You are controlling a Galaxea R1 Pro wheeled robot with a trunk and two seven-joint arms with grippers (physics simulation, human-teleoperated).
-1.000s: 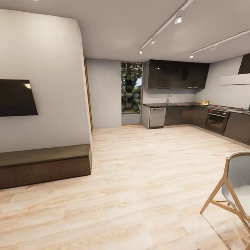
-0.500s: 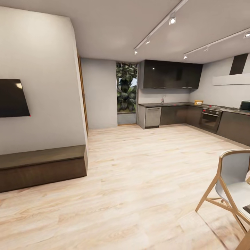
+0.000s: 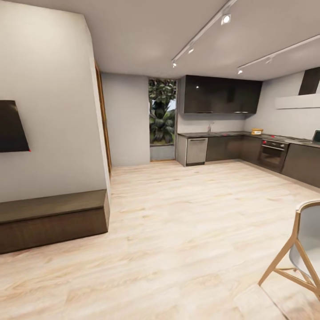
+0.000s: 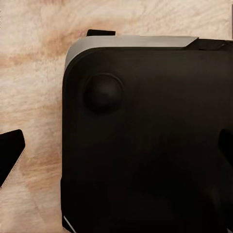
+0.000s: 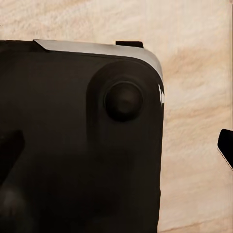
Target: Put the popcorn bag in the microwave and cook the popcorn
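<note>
While I am driving over pale plank flooring toward the long dark kitchen counter far ahead, I am keeping clear of the wood-legged chair; gripper states I cannot tell.

the microwave is cut by the frame edge (the chair likewise).

The room is bright and evenly lit, with small spotlights on ceiling tracks and daylight at the far window. Shadows are soft; the floor below the window carries a pale sheen. Walls lean near the edges. Both wrist views are soft, their dark base nearly featureless.
</note>
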